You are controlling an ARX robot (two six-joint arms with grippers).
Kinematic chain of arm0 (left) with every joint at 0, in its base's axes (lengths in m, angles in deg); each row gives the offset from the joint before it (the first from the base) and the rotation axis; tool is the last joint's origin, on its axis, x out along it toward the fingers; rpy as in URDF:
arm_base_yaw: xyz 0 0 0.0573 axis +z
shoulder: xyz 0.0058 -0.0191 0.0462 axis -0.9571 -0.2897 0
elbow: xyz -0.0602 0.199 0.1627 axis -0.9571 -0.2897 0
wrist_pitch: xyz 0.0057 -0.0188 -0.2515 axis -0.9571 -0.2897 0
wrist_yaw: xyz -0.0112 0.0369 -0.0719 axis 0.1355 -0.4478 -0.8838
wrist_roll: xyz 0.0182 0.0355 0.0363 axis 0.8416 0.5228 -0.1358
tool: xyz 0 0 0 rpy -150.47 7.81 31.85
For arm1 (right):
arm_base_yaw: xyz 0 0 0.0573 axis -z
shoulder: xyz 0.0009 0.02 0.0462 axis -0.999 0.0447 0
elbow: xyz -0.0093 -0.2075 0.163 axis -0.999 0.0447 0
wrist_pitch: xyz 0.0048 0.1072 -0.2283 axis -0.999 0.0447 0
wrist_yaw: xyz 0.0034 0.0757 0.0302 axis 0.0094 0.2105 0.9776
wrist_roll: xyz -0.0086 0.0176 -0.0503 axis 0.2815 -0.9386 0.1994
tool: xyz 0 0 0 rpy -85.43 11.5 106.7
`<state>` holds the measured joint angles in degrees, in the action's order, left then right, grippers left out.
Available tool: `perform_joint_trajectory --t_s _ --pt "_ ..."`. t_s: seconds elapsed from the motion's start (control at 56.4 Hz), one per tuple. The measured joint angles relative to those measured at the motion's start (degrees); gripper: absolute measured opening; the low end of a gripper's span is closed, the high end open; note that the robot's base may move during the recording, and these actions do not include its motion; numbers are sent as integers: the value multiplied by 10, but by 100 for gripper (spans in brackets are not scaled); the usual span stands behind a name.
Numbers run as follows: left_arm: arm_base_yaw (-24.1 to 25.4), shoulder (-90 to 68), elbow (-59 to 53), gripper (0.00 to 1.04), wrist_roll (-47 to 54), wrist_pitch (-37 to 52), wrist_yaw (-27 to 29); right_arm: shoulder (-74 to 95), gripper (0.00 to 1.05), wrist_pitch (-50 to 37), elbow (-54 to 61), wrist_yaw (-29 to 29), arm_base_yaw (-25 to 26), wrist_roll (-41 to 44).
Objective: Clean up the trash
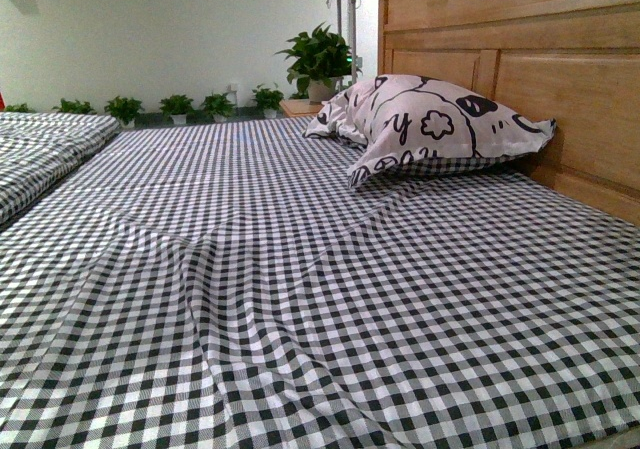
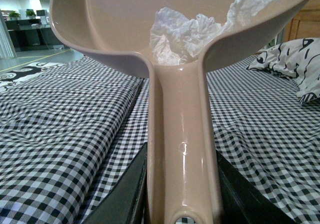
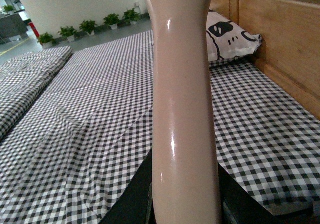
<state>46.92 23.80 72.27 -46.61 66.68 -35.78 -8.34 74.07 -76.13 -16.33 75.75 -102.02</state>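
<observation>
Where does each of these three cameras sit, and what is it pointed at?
Front view: on the robot's body, facing across the checkered bed to the pillow; no arm shows.
Left wrist view: on the left arm, looking along the dustpan holding the trash; dark gripper parts flank the handle.
Right wrist view: on the right arm, looking along a beige handle.
All share bed and pillow.

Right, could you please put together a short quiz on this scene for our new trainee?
1. True or false: the crumpled white paper lies on the checked sheet.
2. What does the left end effector grip? A) a cup B) the dustpan, by its handle C) a plant pot
3. Fill in: the pillow lies beside the wooden ____.
Key: 1 false, it sits in the dustpan; 2 B; 3 headboard.
</observation>
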Motion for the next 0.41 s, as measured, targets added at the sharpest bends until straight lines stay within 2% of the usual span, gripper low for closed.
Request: perform_joint_trajectory --t_s 0.408 --pt "0 0 0 28 0 0 0 0 19 0 0 0 0 0"
